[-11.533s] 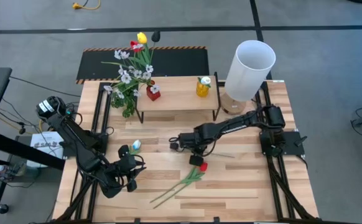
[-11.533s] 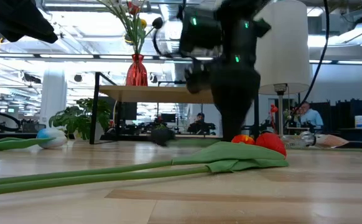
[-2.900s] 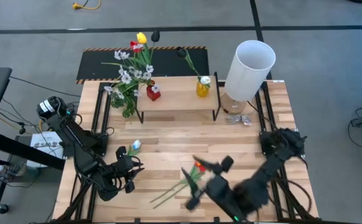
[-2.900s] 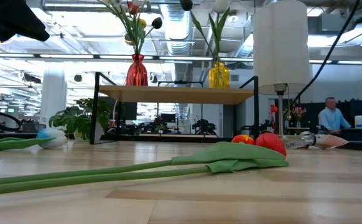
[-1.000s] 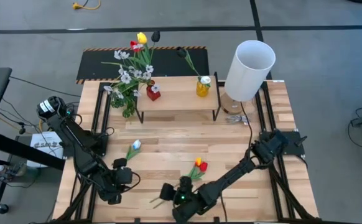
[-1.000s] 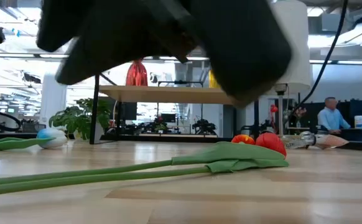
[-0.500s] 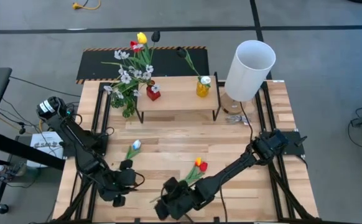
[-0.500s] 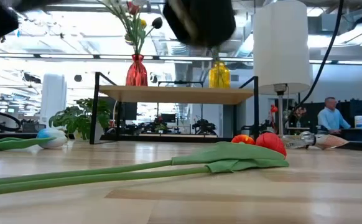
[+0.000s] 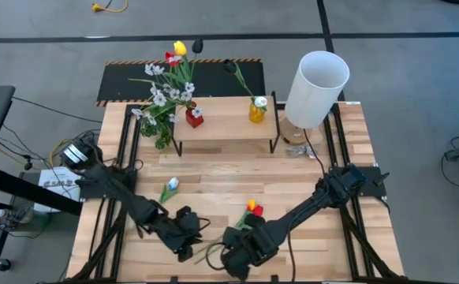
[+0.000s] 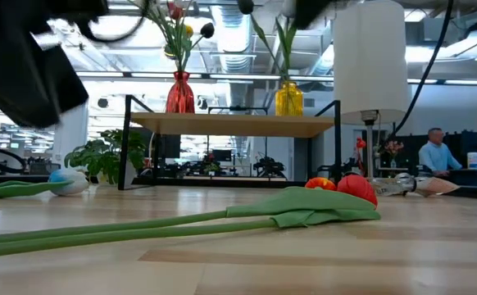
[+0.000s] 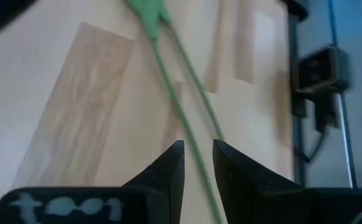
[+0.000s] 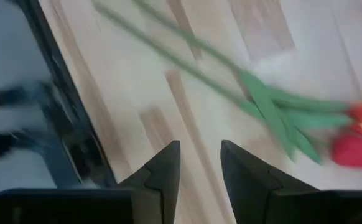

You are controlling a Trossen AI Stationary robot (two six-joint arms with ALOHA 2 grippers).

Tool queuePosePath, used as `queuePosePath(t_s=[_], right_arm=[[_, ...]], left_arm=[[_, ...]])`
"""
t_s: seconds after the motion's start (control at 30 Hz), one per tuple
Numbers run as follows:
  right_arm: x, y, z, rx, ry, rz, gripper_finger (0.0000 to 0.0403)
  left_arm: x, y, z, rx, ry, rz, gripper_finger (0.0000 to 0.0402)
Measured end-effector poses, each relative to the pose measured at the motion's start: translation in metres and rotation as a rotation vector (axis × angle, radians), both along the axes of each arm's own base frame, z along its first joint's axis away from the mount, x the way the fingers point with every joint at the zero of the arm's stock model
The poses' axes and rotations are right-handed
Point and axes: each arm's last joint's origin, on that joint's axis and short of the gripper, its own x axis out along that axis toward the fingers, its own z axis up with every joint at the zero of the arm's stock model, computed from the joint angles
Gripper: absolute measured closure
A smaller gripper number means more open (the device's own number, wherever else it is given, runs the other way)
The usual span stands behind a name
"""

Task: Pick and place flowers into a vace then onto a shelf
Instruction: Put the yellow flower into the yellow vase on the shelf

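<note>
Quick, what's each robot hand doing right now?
Left hand: open, empty, green stems on the table beyond its fingers.
Right hand: open, empty, above the table.

Bright even light; wrist views motion-blurred; soft shadows.

Flowers lying on the table and standing in two vases on the shelf

A red and orange tulip pair (image 9: 252, 209) is lying flat near the table's front edge, green stems trailing toward it; a white tulip (image 9: 169, 187) is lying further left. The shelf (image 9: 225, 118), a light-wood board on black legs, is carrying a red vase (image 9: 194, 117) with mixed blooms and a yellow vase (image 9: 257, 110) with a dark tulip.
</note>
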Motion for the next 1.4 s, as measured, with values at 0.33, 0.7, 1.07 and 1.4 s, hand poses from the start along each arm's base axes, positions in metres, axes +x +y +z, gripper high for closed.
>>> queuePosePath(t_s=[0.33, 0.7, 1.07, 1.4], right_arm=[[-0.029, 0.018, -0.001, -0.203, 0.035, 0.077, 0.0295], [-0.041, 0.03, -0.001, -0.222, 0.024, 0.08, 0.0295], [-0.048, 0.042, -0.001, -0.211, -0.017, 0.038, 0.0294], [-0.055, 0.05, 0.0, -0.267, -0.106, -0.033, 0.0294]], left_arm=[[0.044, -0.015, -0.02, 0.04, 0.03, 0.008, 0.033], [0.076, -0.034, -0.035, 0.278, 0.178, 0.041, 0.033], [0.085, -0.039, -0.04, 0.258, 0.223, 0.067, 0.0335], [0.084, -0.039, -0.041, 0.228, 0.248, 0.056, 0.0395]])
